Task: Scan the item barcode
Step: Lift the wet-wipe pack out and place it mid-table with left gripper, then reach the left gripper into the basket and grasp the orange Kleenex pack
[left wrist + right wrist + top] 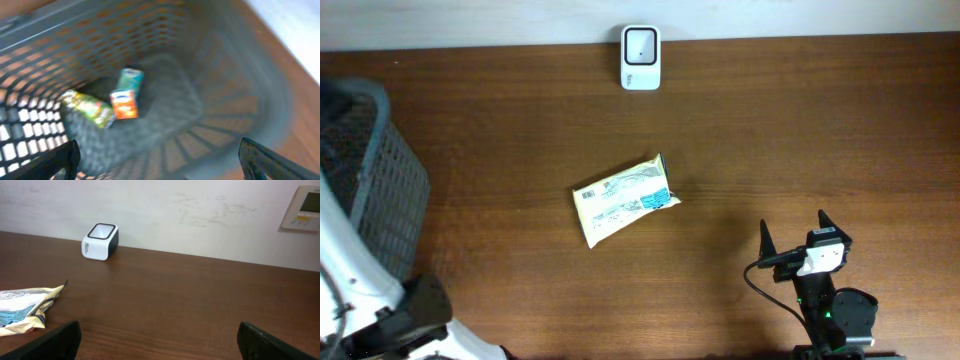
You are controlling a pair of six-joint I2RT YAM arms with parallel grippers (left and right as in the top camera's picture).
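A cream and blue snack packet (625, 200) lies flat near the middle of a dark wooden table (800, 120), printed side up and set at a slant, with its left end nearer the front edge. A white barcode scanner (641, 58) stands well apart from it at the back edge against a pale wall (160, 210), its window facing up. At the front right, the right gripper (793, 225) hovers low over bare wood with its two fingers spread wide and nothing between them; its wrist view takes in the packet's crimped end at the left and a wall panel (304, 207) at the upper right. At the table's left edge sits a grey mesh basket (380, 190). The left gripper (159, 142) hangs over the basket's mouth, fingers likewise spread wide and empty. In the blurred wrist view below it, a teal carton (130, 80), an orange carton (124, 104) and a green packet (89, 107) lie close together on the basket floor.
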